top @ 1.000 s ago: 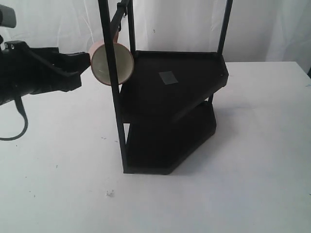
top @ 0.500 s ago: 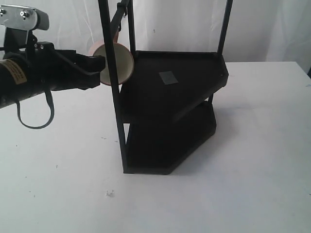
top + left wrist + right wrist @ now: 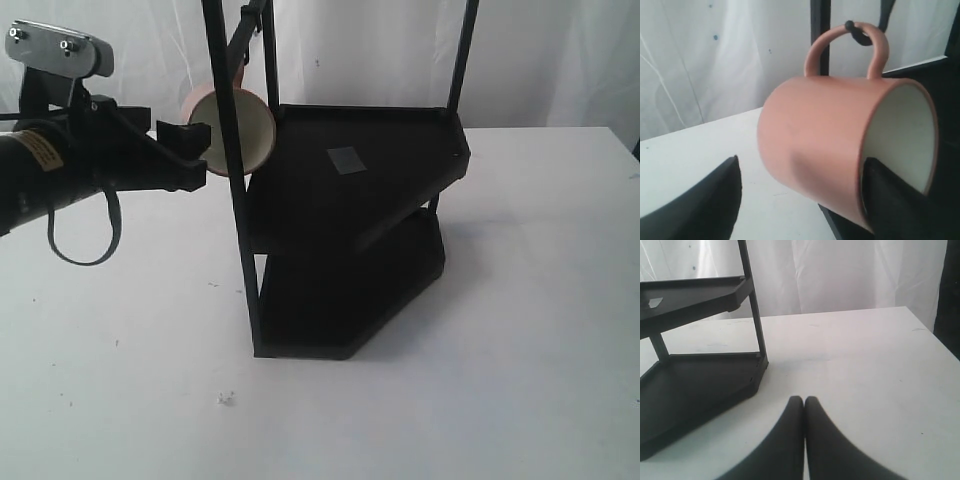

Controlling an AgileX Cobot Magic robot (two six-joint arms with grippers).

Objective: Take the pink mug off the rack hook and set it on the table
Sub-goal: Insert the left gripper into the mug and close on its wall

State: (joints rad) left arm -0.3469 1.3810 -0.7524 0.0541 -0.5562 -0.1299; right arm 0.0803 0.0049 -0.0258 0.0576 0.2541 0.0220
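The pink mug (image 3: 255,135) hangs by its loop handle on the rack hook (image 3: 856,31), a short black peg on a thin upright pole. It lies on its side, its cream inside facing the exterior camera. My left gripper (image 3: 190,150) is open at the mug's rim. In the left wrist view the mug (image 3: 825,135) fills the gap of the gripper (image 3: 802,162): one finger (image 3: 890,200) sits in the mouth, the other (image 3: 710,200) stands well off the outer wall. My right gripper (image 3: 804,400) is shut and empty, low over the table (image 3: 880,370), and does not show in the exterior view.
The two-shelf black rack (image 3: 350,190) stands mid-table, with a front pole (image 3: 232,200) crossing just before the mug. A small grey patch (image 3: 347,159) lies on the upper shelf. White curtain hangs behind. The white table (image 3: 500,380) spreads around the rack.
My left arm has moved right and down to the mug, bringing one finger to its mouth. The mug still hangs on the hook. The rack has not moved.
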